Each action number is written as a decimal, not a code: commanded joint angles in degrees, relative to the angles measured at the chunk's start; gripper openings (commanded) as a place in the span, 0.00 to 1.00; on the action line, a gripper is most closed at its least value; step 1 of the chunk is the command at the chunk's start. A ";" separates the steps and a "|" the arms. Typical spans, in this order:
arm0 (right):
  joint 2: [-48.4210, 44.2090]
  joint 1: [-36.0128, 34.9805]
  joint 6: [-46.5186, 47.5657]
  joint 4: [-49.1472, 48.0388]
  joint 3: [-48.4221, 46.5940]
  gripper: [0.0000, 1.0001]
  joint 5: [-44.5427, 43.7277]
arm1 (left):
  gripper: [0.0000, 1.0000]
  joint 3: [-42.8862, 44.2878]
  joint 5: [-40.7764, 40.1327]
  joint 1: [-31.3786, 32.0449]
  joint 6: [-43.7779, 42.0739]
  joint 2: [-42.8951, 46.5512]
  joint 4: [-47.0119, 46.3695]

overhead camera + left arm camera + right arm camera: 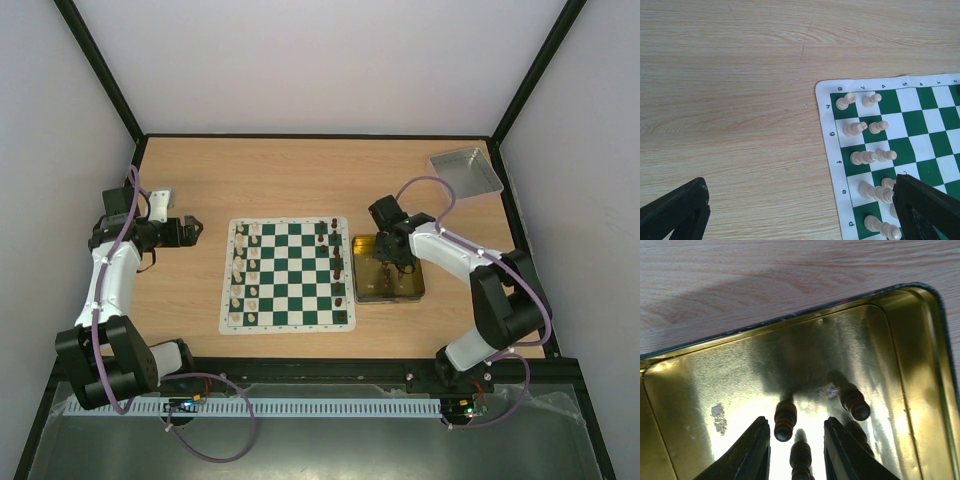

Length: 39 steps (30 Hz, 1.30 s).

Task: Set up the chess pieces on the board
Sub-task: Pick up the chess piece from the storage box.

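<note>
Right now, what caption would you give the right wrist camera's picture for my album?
Right gripper, jaws parted, hovers over dark chess pieces in a shiny gold tray.

grn/wht checked board point(290, 272); cream pcs point(240, 264), dk brown pcs point(338, 268); gold tray point(411, 286)

Bare middle files of the board point(290, 275), walled by cream pieces point(240, 268) left, dark pieces point(337, 265) right, gold tray point(400, 297) just beyond.

- Board point(288, 276): green-and-white checkered, white-bordered, lay flat.
- Cream pieces point(245, 270): stood upright in two files along its left edge.
- Dark brown pieces point(337, 262): stood along its right edge.
- Loose dark pieces point(785, 421): sat in the gold tray point(685, 390) beside it.
</note>
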<state>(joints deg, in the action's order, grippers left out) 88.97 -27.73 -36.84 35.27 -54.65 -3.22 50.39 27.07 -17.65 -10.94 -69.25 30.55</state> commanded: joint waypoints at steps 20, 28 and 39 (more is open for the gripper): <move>4.89 0.39 0.12 -5.22 2.25 0.18 2.65 | 0.99 0.23 1.30 0.16 -0.37 -0.62 0.54; 4.05 0.39 0.18 -4.16 1.58 0.03 2.74 | 0.99 0.14 1.38 0.14 -0.37 -0.37 0.65; -0.90 -3.77 -0.16 4.90 -7.94 0.02 -0.84 | 0.99 0.10 1.65 0.16 -0.31 -0.03 0.65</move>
<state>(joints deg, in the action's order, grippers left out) 91.07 -28.38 -36.67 34.87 -56.10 -0.89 50.39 27.51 -17.65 -10.94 -69.43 30.57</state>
